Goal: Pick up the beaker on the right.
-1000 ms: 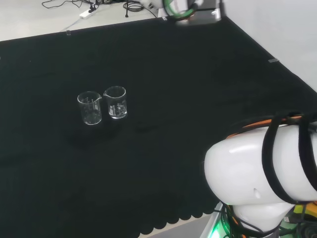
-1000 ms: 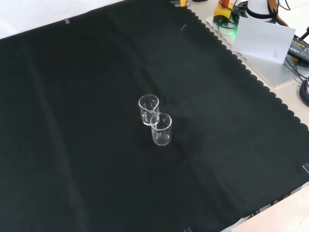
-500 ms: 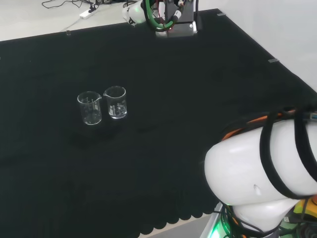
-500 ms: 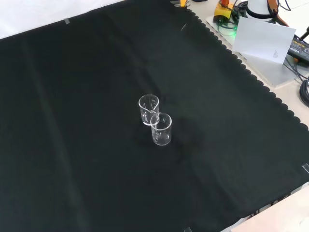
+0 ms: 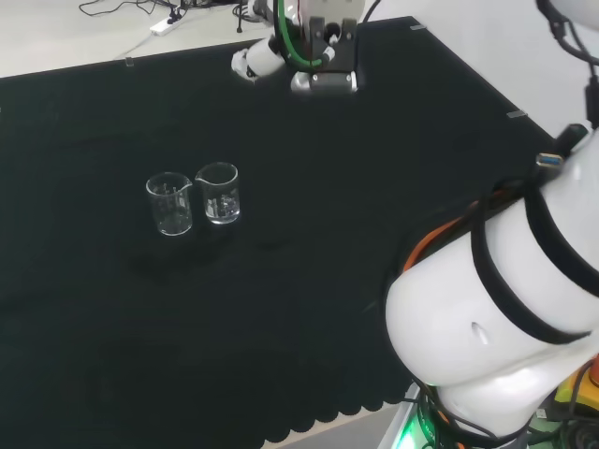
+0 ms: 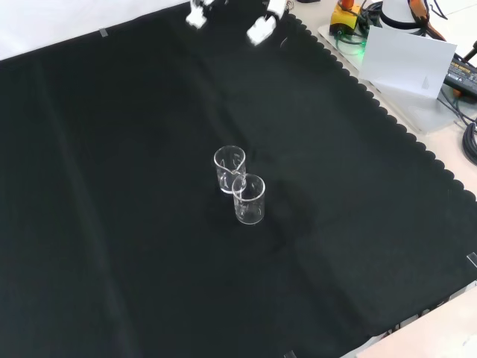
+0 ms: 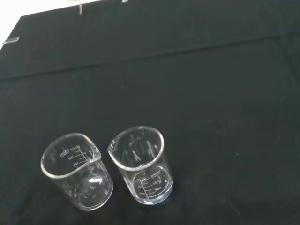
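Two small clear glass beakers stand side by side, touching, in the middle of the black cloth. In the head view the right beaker [image 5: 218, 194] has the left beaker [image 5: 169, 204] beside it. In the front view they stand one behind the other, the right beaker [image 6: 229, 168] farther off and the left beaker [image 6: 249, 199] nearer. Both look empty in the wrist view, as the right beaker [image 7: 142, 165] and the left beaker [image 7: 77, 171]. The hand [image 5: 253, 62] hangs high over the cloth's far part, well apart from the beakers. Its white fingers [image 6: 261, 30] are spread and hold nothing.
The arm's big white link [image 5: 496, 309] stands at the head view's lower right. Beyond the cloth's scalloped edge in the front view lie a white sheet [image 6: 406, 61] and cables [image 6: 466, 74]. Bare black cloth [image 6: 112, 224] surrounds the beakers.
The hand has come down and forward into both views from the far edge, towards the beakers. The arm's white link has swung. The beakers have not moved.
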